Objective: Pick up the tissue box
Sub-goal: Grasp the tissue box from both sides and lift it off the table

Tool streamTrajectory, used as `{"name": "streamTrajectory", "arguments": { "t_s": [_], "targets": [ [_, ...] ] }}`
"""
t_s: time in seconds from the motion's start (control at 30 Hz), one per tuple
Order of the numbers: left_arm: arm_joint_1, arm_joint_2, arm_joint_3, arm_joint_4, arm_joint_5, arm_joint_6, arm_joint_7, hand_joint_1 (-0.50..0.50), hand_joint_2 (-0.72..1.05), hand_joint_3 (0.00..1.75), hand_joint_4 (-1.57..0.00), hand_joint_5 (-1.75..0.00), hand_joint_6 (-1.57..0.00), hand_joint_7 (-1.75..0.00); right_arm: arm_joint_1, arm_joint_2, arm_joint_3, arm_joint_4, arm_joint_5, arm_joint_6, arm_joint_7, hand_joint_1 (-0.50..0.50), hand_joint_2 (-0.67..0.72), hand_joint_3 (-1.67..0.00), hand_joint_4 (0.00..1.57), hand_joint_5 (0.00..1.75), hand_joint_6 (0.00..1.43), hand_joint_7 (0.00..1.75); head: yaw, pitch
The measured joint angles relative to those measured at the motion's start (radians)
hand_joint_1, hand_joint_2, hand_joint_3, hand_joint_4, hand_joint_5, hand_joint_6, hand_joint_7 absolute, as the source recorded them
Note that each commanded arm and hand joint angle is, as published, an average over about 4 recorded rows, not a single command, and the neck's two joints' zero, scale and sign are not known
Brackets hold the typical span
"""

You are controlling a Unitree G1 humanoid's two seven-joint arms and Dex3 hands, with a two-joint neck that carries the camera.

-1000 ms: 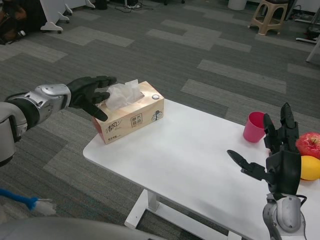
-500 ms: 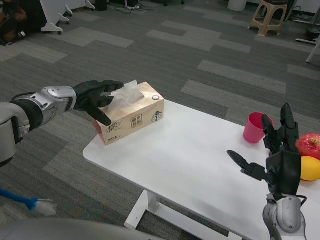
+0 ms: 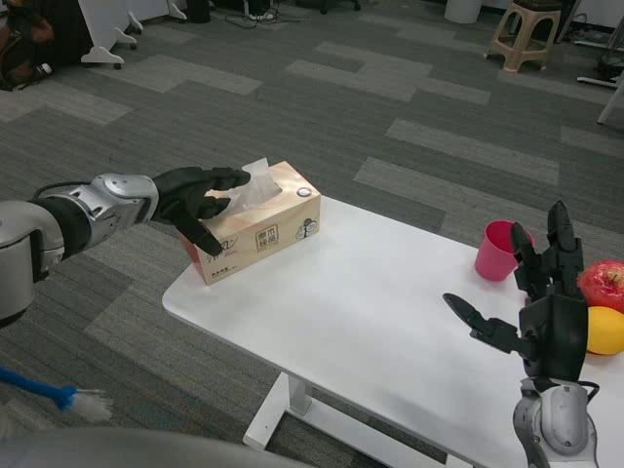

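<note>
The tissue box [image 3: 268,226] is tan cardboard with printed sides and a white tissue [image 3: 255,176] sticking out of its top. It lies at the far left corner of the white table [image 3: 361,312]. My left hand [image 3: 200,198] is over the box's left end, fingers spread across the top and the thumb hanging down at the near side. Whether the fingers press on the box is unclear. My right hand [image 3: 541,307] stands upright over the table's near right part, fingers apart, holding nothing.
A pink cup [image 3: 496,249] stands at the table's far right, with a red apple [image 3: 604,282] and a yellow fruit [image 3: 604,329] beside it at the right edge. A blue brush [image 3: 58,396] lies on the carpet at the lower left. A stool [image 3: 526,31] stands far back.
My left hand has moved right, further over the top of the tissue box, covering more of the tissue. The right hand has not moved.
</note>
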Motion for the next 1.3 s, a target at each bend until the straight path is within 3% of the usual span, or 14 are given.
{"name": "streamTrajectory", "arguments": {
  "t_s": [0.53, 0.77, 1.07, 1.3],
  "targets": [
    [-0.042, -0.006, -0.136, -0.032, -0.008, -0.021, 0.012, 0.5, 1.05, 0.09, 0.0, 0.0, 0.0, 0.0, 0.0, 0.003, 0.0, 0.0, 0.0, 0.0, 0.0, -0.21, -0.29, -0.32, 0.34, 0.1, 0.0, 0.07, -0.004, -0.003],
    [-0.044, -0.018, -0.15, -0.066, -0.002, -0.026, 0.015, 0.5, 1.05, 0.09, 0.0, 0.0, 0.0, 0.0, 0.0, 0.003, 0.0, 0.0, 0.0, 0.0, 0.0, -0.21, -0.29, -0.32, 0.34, 0.12, 0.0, 0.07, -0.011, -0.004],
    [-0.07, -0.05, -0.152, -0.202, 0.157, -0.032, 0.021, 0.5, 1.05, 0.09, 0.0, 0.0, 0.0, -0.05, -0.001, 0.005, -0.001, 0.0, 0.0, 0.0, 0.0, -0.21, -0.29, -0.32, 0.36, 0.12, 0.0, 0.05, -0.018, -0.004],
    [-0.086, -0.069, -0.171, -0.298, 0.249, -0.029, 0.022, 0.5, 1.05, 0.09, 0.0, 0.0, 0.0, 0.0, -0.001, 0.005, -0.003, 0.0, 0.0, -0.001, 0.0, -0.21, -0.29, -0.32, 0.37, 0.1, 0.0, 0.07, -0.048, -0.003]
  ]
}}
